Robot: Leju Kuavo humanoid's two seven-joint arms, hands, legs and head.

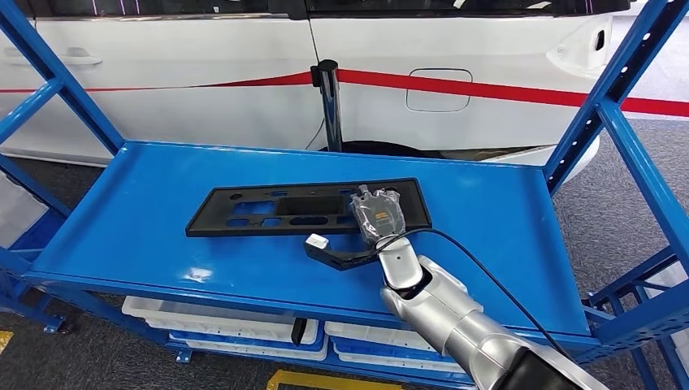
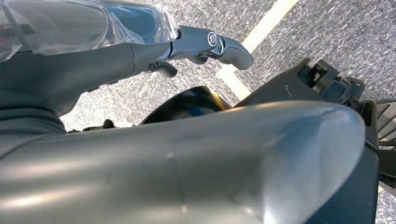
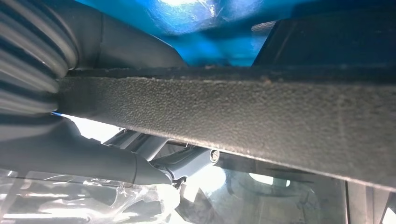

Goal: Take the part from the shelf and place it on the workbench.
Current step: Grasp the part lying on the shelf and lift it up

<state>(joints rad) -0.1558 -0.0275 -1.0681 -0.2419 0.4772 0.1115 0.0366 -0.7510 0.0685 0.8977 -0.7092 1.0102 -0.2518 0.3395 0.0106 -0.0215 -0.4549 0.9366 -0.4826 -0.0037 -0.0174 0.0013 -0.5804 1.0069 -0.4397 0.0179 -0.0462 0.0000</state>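
Note:
The part (image 1: 268, 207) is a long flat black panel with cut-outs, lying on the blue shelf (image 1: 487, 211). My right hand (image 1: 378, 215), wrapped in clear film, sits at the panel's right end near its front edge. In the right wrist view the panel's textured edge (image 3: 233, 112) crosses between the grey thumb and the darker fingers (image 3: 154, 170), so the right hand (image 3: 93, 163) grips it. A short black piece with a white tip (image 1: 325, 248) is fixed to my right wrist. My left hand (image 2: 116, 60) hangs over the floor with fingers stretched and nothing in it.
A white car (image 1: 203, 73) stands behind the shelf, with a black post (image 1: 327, 97) and red belt in between. Blue uprights (image 1: 617, 97) frame both sides. White bins (image 1: 236, 325) sit on the level below. Grey carpet with a yellow line (image 2: 261, 28) lies under the left hand.

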